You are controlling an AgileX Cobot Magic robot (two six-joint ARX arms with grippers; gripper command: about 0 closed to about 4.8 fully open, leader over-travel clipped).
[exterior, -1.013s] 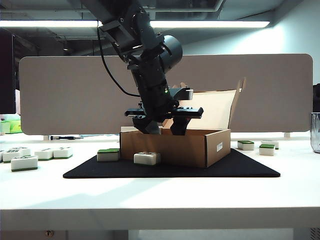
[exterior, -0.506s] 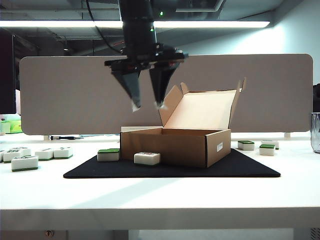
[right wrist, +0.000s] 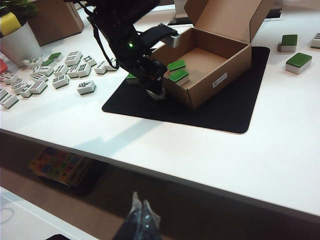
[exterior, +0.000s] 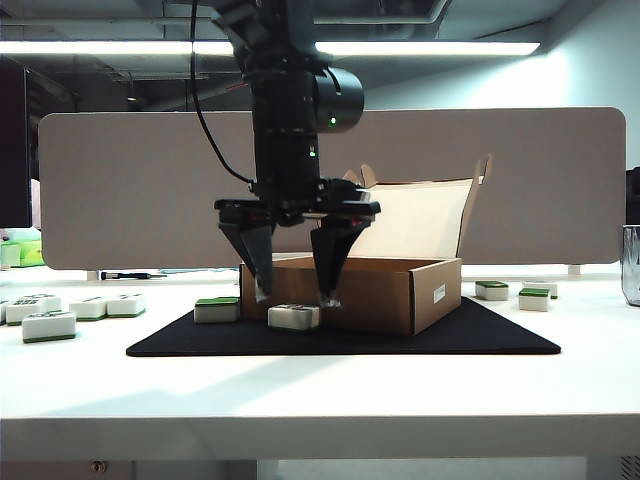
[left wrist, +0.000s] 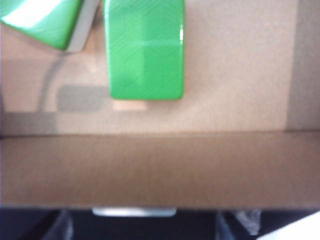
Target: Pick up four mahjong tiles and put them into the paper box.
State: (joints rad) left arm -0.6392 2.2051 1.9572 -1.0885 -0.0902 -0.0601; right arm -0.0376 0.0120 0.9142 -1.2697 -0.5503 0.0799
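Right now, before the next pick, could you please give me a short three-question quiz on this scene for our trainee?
1. How many mahjong tiles lie inside the paper box? A one, B two, C four.
2. True or false: the box's lid is shut.
3. Fill in: the left gripper, jaws ____, hangs over a tile on the black mat in front of the box.
Key: 1 B; 2 false; 3 open. The right gripper hangs off the table's near edge, jaws shut.

Green-backed white mahjong tiles (right wrist: 178, 75), brown paper box (right wrist: 220, 75), black mat (right wrist: 235, 107).
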